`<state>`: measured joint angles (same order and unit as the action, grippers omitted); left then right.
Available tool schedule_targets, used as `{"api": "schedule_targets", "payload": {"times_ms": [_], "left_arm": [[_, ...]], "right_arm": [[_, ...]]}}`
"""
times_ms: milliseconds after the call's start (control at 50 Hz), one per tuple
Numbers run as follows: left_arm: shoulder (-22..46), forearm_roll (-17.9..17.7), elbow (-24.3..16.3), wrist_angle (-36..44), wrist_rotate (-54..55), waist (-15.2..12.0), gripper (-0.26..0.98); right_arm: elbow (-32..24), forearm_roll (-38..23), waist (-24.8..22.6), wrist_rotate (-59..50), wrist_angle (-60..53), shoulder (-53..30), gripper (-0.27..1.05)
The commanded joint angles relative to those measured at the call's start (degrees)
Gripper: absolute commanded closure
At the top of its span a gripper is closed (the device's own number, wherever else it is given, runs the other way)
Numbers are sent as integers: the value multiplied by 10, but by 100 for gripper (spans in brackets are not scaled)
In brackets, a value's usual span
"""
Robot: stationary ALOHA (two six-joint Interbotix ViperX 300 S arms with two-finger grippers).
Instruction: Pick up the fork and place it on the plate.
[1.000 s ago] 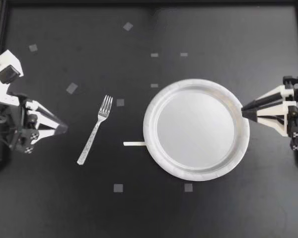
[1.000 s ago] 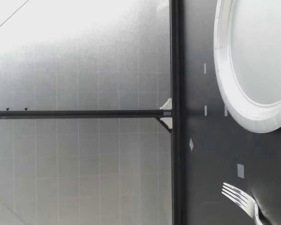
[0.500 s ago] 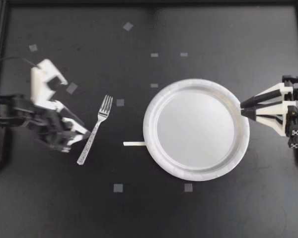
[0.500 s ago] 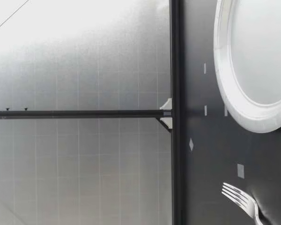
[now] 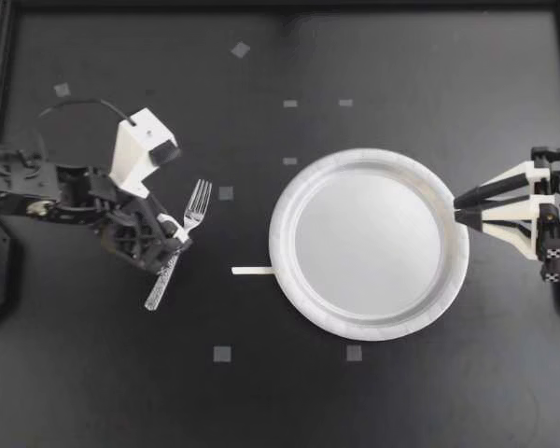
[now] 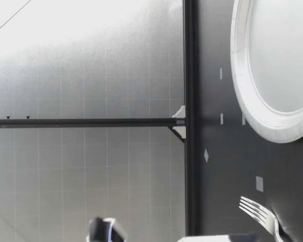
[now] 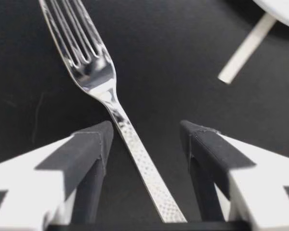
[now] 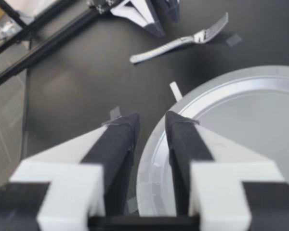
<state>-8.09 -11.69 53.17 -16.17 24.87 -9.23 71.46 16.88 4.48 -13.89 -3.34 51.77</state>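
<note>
A silver fork [image 5: 194, 207] lies on the black table, tines toward the far edge, left of the white paper plate [image 5: 299, 308]. My left gripper [image 5: 173, 245] is low over the fork's handle. In the left wrist view the fork [image 7: 94, 72] runs between the open fingers [image 7: 94, 144], touching neither. My right gripper [image 5: 457, 208] hovers at the plate's right rim, open with a narrow gap and nothing in it. Its wrist view shows the gripper [image 8: 151, 122] over the plate [image 8: 241, 120], with the fork [image 8: 178, 44] far ahead. The low view shows the fork's tines [image 6: 255, 210] and the plate [image 6: 242, 101].
A white strip of tape [image 5: 252, 271] lies against the plate's left rim. Small grey tape squares [image 5: 222, 354] dot the table. A black frame [image 5: 280, 5] borders the far edge and the sides. Part of my left arm [image 6: 105, 231] shows in the low view at the bottom edge, left of the fork.
My left arm has swung right from the table's left side to the fork, and its gripper now straddles the handle. The right gripper, the fork and the plate have stayed put.
</note>
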Motion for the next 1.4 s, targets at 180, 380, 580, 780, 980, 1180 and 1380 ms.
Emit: {"api": "schedule_targets", "payload": {"times_ms": [180,380,580,780,980,1180,1380], "left_arm": [[39,8,-21,-1,1,-7,20],[47,9,-20,4,2,-7,20],[56,9,-18,15,2,-7,20],[66,9,-18,15,1,-7,21],[66,9,-18,15,1,-7,21],[66,10,-16,13,-3,-7,39],[62,12,-23,9,-22,-7,74]], "right_arm": [[5,0,-11,1,-13,11,39],[9,0,-11,-11,-18,14,39],[11,0,-12,-13,-23,14,39],[10,0,-12,-14,-23,15,39],[11,0,-12,-14,-23,17,39],[11,0,-12,-14,-23,21,39],[14,0,-12,-14,-28,26,39]]}}
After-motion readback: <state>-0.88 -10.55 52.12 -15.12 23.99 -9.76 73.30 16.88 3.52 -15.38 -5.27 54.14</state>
